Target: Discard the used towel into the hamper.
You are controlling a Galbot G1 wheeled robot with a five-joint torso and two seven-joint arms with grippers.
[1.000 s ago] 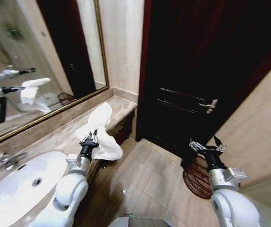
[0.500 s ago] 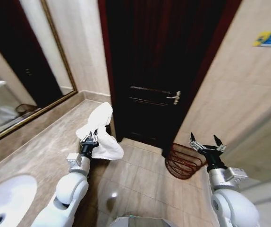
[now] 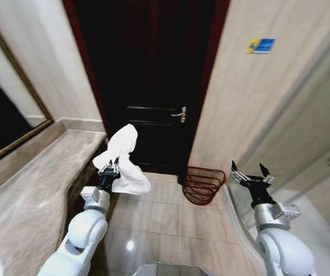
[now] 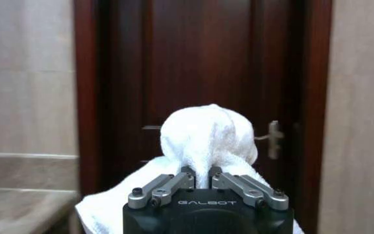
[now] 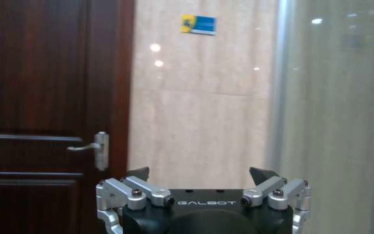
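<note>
A white towel (image 3: 125, 164) hangs bunched from my left gripper (image 3: 108, 171), which is shut on it and held up over the floor beside the counter. The left wrist view has the same towel (image 4: 206, 141) bulging up between the closed fingers of that gripper (image 4: 198, 173). On the floor by the wall, right of the door, sits the hamper (image 3: 202, 185), a dark reddish-brown wicker basket. My right gripper (image 3: 249, 172) is raised just right of the hamper, open and holding nothing; in its own wrist view this gripper (image 5: 201, 171) has its fingers spread wide.
A dark wooden door (image 3: 153, 80) with a metal handle (image 3: 179, 114) stands straight ahead. A marble counter (image 3: 33, 178) runs along the left under a framed mirror (image 3: 7, 123). Beige tiled wall with a blue sign (image 3: 261, 45) and a glass partition (image 3: 320, 144) lie to the right.
The whole head view has swung to the right: sink and mirror slid out on the left, door and hamper shifted toward the centre. Both arms keep their pose, the towel still gripped.
</note>
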